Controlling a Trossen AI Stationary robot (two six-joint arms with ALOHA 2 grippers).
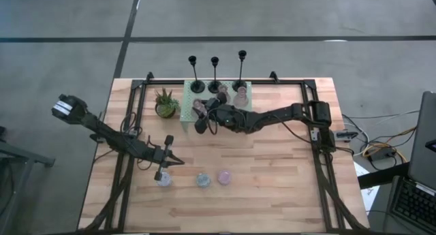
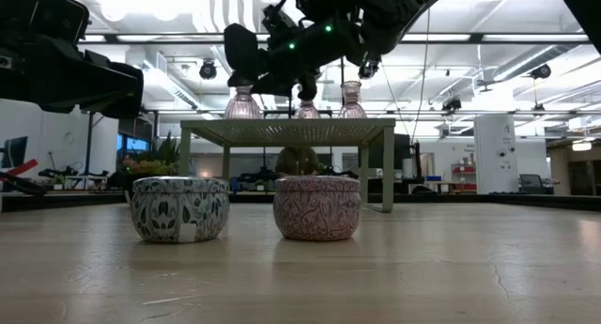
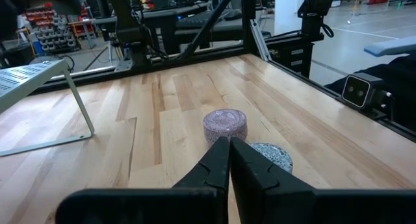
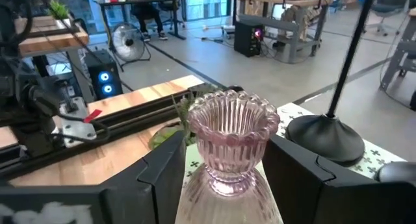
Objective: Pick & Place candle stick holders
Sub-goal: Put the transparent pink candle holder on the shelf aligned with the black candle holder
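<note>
On the table (image 1: 272, 187), the mint shelf (image 1: 189, 99) is the landmark. The right end effector (image 4: 224, 169) hovers over it, jaws wide around a pink glass holder (image 4: 232, 141). The left end effector (image 3: 229, 160), pinched closed, sits well off the shelf beside three tins (image 1: 204, 179). Closing off-centre could topple the holder into the nearby black candlestick (image 4: 331, 130). No readable writing.

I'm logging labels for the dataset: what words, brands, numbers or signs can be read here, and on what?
None can be read.
Round patterned tins: leaf and line decoration only, no lettering.
Ribbed pink glass holder between the right gripper's fingers: unmarked.
Background room signs: too small or blurred.
</note>
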